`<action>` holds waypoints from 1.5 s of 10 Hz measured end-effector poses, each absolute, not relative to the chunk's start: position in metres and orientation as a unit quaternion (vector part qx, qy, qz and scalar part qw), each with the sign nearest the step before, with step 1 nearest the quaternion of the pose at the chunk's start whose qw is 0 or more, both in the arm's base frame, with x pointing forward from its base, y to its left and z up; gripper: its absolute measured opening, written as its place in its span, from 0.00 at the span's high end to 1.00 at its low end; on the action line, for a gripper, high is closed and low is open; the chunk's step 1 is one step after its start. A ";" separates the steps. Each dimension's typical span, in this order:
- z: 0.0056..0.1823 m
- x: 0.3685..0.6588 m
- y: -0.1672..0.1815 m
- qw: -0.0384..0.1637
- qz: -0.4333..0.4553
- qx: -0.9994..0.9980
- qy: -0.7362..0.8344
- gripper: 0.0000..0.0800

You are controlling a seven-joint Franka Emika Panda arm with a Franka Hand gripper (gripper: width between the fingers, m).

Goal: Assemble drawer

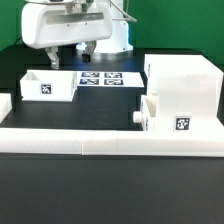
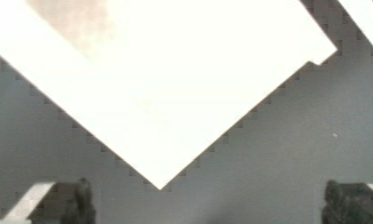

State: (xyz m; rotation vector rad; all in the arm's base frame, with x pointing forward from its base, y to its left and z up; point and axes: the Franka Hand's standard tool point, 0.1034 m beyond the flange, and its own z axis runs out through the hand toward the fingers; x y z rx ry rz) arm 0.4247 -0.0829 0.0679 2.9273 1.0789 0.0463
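Note:
The tall white open-fronted housing (image 1: 181, 82) stands at the exterior view's right. One small knobbed tray (image 1: 163, 114) sits against its front, with a tag facing the camera. The other open-top tray (image 1: 47, 84) lies at the left. My gripper (image 1: 68, 56) hangs open and empty above the table, between the left tray and the marker board (image 1: 100, 77). In the wrist view my gripper (image 2: 204, 200) is wide open with dark fingers (image 2: 58, 202) at both sides. A bright white corner (image 2: 165, 100) lies below them; I cannot tell which part it is.
A long low white rail (image 1: 110, 140) runs across the front of the table. The robot's white base (image 1: 110, 35) stands behind the marker board. The table top is dark (image 2: 289, 150).

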 end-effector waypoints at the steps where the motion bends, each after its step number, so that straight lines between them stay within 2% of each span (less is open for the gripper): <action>1: 0.068 0.425 -0.082 0.009 0.016 0.951 0.308 0.19; 3: 0.066 0.424 -0.083 0.008 0.015 0.964 0.266 0.19; 4: 0.058 0.418 -0.085 0.002 0.010 0.985 0.170 0.19; 6: 0.039 0.405 -0.086 0.003 0.013 0.997 0.081 0.19; 7: 0.030 0.398 -0.087 -0.003 0.004 1.000 0.027 0.19; 10: 0.011 0.386 -0.087 -0.003 -0.005 1.000 0.019 0.19; 14: 0.005 0.382 -0.085 -0.003 -0.006 1.000 0.025 0.19; 15: 0.006 0.383 -0.085 -0.002 -0.005 1.000 0.025 0.32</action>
